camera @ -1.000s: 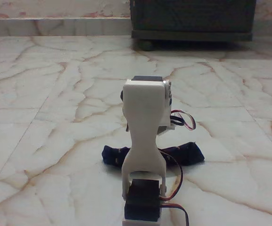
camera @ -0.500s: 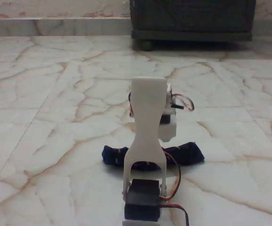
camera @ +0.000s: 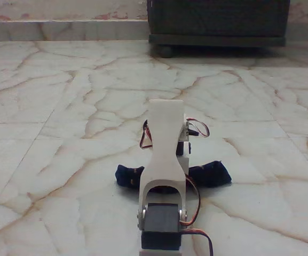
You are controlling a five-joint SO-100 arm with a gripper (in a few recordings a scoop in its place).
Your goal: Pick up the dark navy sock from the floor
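One dark navy sock (camera: 210, 174) on veined marble floor (camera: 63, 122), dark cabinet (camera: 218, 21) behind

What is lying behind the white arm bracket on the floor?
The dark navy sock lies behind the white bracket, both ends showing. Its middle is covered.

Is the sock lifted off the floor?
No. The sock lies flat on the floor, both ends showing beside the arm's white bracket.
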